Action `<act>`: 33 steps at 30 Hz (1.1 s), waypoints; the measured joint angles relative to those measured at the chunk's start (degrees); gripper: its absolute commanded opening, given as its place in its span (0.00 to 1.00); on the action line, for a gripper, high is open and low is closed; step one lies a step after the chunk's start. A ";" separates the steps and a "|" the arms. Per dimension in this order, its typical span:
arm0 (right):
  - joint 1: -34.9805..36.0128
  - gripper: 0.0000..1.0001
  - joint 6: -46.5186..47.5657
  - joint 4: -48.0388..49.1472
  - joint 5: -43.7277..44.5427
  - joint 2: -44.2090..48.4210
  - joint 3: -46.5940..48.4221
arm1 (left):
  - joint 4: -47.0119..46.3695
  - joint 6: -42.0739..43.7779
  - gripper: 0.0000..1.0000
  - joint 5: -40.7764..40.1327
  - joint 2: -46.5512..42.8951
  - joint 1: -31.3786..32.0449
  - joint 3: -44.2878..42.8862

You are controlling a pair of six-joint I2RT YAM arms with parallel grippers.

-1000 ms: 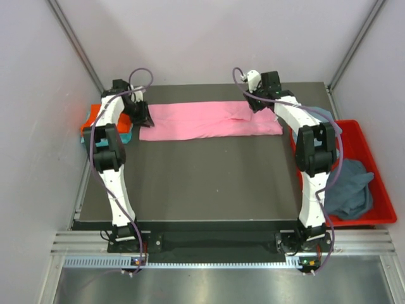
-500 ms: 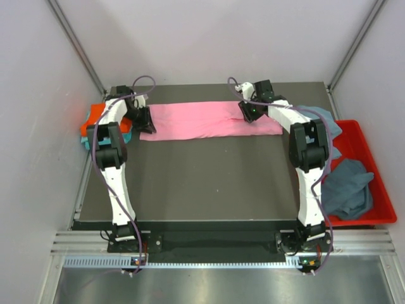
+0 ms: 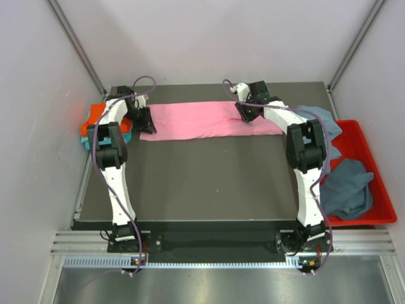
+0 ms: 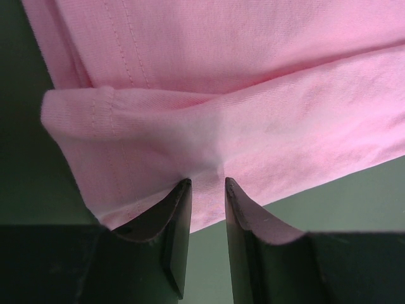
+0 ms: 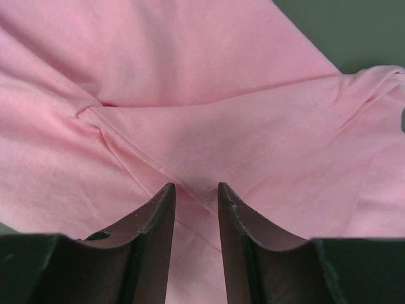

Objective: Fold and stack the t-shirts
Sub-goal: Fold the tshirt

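Note:
The large pink t-shirt (image 3: 196,120) lies as a long folded band across the far part of the dark table (image 3: 202,177). My left gripper (image 3: 147,120) is at its left end, part open just over the pink cloth (image 4: 209,126) near the hem; the fingertips (image 4: 181,190) are apart. My right gripper (image 3: 243,113) is over the band's right part, part open at a raised fold of the pink cloth (image 5: 209,114). Orange (image 3: 95,116) and teal (image 3: 126,134) t-shirts lie stacked at the far left.
A grey-blue t-shirt (image 3: 321,118) lies at the table's right edge. A red bin (image 3: 374,158) to the right holds a crumpled dark slate t-shirt (image 3: 348,187). White walls close in on three sides.
My right gripper has moved left and down from the far edge onto the pink band. My left gripper has shifted slightly and stays at the left end.

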State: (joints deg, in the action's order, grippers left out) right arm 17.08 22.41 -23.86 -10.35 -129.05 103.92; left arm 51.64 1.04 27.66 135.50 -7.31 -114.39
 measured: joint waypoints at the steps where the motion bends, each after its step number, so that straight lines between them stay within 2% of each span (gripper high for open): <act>1: 0.02 0.31 0.04 0.22 0.68 0.00 0.00 | 0.00 -0.07 0.33 0.00 0.00 0.00 0.02; 11: 0.74 0.18 1.16 1.90 5.20 -0.83 0.50 | -0.04 -0.28 0.33 0.00 0.00 0.00 0.04; 12: 0.90 0.13 1.36 1.95 5.35 -1.29 0.79 | -0.07 -0.31 0.33 0.00 0.00 0.00 0.07; 16: 1.64 0.07 2.16 1.97 5.99 -2.58 1.36 | -0.15 -0.39 0.33 0.00 0.00 0.00 0.13; 21: 2.78 0.05 3.65 1.99 6.82 -4.79 5.46 | -0.17 -0.50 0.33 0.02 0.00 0.00 0.20; 24: 3.28 0.05 4.85 2.93 7.41 -5.70 7.82 | -0.26 -0.50 0.33 0.02 -0.02 0.00 0.28; 27: 3.85 0.11 6.12 3.54 7.89 -6.21 9.99 | -0.28 -0.50 0.33 0.07 -0.02 0.00 0.33; 29: 4.35 0.11 6.71 4.57 8.39 -6.49 11.28 | -0.37 -0.50 0.33 0.11 -0.04 0.00 0.42; 33: 5.31 0.25 7.45 5.51 9.73 -6.58 12.37 | -0.48 -0.50 0.33 0.11 -0.20 0.00 0.61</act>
State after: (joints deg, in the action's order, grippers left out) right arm 22.39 29.87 -18.35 -0.62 -135.63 116.29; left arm 51.16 0.54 27.77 135.31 -7.31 -113.78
